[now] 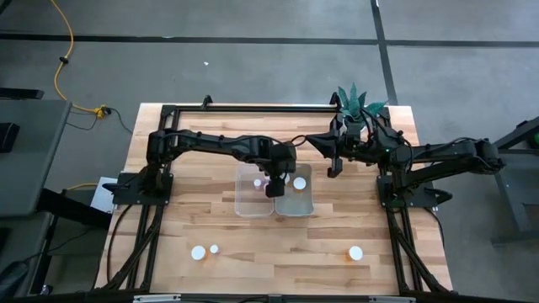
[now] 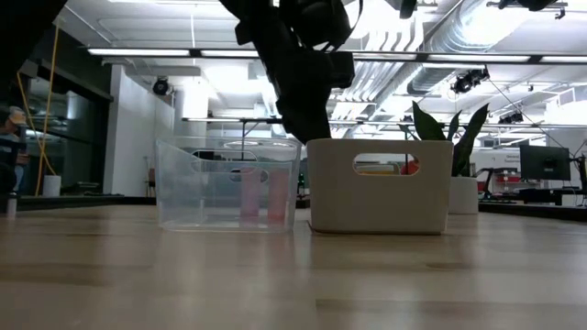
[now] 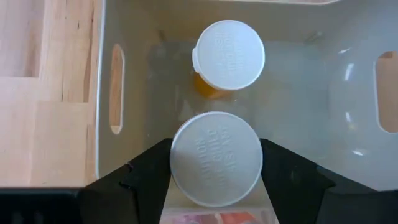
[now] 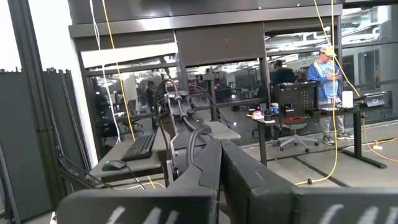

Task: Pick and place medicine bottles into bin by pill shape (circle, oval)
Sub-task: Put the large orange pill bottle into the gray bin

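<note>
My left gripper [image 1: 274, 187] points down over the white bin [image 1: 301, 204] and is half open around a medicine bottle with a white cap [image 3: 216, 158]. A second amber bottle with a white cap [image 3: 229, 55] stands inside that bin and also shows in the high view [image 1: 299, 183]. The clear bin [image 1: 250, 199] to its left holds pinkish bottles [image 2: 264, 192]. Three more white-capped bottles [image 1: 198, 252] [image 1: 214, 249] [image 1: 355, 252] stand on the table near its front edge. My right gripper [image 1: 334, 168] is shut and empty, raised at the far right by the plant. My left gripper has the bottle between its two fingers [image 3: 283, 177], one on each side at the cap's rim [image 3: 256, 163]. The wide cap hides the body below. The fingers come from above, pointing down. The bottle stands upright over the white bin's floor, beside the other bottle.
A green plant in a white pot [image 2: 461, 188] stands at the table's far right. The two bins [image 2: 229, 183] [image 2: 381, 186] sit side by side at the table's middle. The black arm frames [image 1: 135, 185] [image 1: 408, 189] flank the work area.
</note>
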Robot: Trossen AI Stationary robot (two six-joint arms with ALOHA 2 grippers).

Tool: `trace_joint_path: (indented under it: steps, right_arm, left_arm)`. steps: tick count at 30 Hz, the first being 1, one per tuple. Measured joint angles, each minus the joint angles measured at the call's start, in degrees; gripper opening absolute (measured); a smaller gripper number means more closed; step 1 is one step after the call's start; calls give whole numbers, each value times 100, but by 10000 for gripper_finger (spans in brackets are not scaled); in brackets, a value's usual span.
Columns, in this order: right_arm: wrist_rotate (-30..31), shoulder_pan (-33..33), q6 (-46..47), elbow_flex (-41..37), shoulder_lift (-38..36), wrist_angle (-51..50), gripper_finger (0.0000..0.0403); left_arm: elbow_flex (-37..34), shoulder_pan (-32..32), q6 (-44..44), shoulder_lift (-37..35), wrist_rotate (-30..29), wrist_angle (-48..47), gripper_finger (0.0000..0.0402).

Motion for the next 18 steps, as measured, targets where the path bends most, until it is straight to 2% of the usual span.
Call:
trace_joint_path:
  steps: [6, 18]
  right_arm:
    - [0, 0, 0, 0, 0, -1, 0]
    - [0, 0, 0, -2, 0, 0, 0]
  left_arm:
    - [0, 0, 0, 0, 20, -2, 249]
    - [-1, 48, -14, -57, 29, -47, 252]
